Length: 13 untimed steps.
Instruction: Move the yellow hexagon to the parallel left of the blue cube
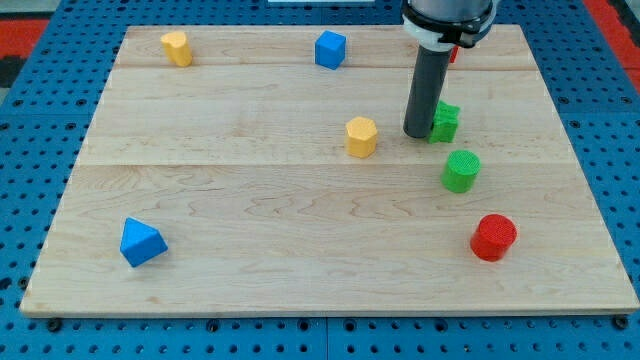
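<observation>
The yellow hexagon (pixel 361 136) sits near the middle of the wooden board, a little toward the view's right. The blue cube (pixel 330 49) stands near the view's top edge, above and slightly left of the hexagon. My tip (pixel 416 134) rests on the board just to the right of the yellow hexagon, a short gap apart, and right against the left side of a green block (pixel 446 121).
A second yellow block (pixel 176 47) is at the top left. A blue triangular block (pixel 140 242) is at the bottom left. A green cylinder (pixel 461 171) and a red cylinder (pixel 493 237) lie at the right. A red block is mostly hidden behind the arm.
</observation>
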### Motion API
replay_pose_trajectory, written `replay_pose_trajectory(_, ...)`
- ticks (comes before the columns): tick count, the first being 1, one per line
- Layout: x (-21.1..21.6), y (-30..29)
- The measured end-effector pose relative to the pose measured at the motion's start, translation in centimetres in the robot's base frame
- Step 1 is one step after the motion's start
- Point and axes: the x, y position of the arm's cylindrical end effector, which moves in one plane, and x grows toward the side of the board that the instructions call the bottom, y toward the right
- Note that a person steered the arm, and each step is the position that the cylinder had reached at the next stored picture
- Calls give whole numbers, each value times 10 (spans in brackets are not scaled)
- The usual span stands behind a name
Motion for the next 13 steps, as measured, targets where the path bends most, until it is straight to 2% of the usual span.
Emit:
replay_pose_trajectory(3, 12, -81)
replay_pose_trajectory(4, 42, -77)
replay_pose_trajectory(6, 18, 26)
replay_pose_trajectory(7, -9, 9)
replay_pose_trajectory(10, -23, 31)
replay_pose_trajectory(12, 31, -56)
replay_pose_trajectory(13, 32, -89)
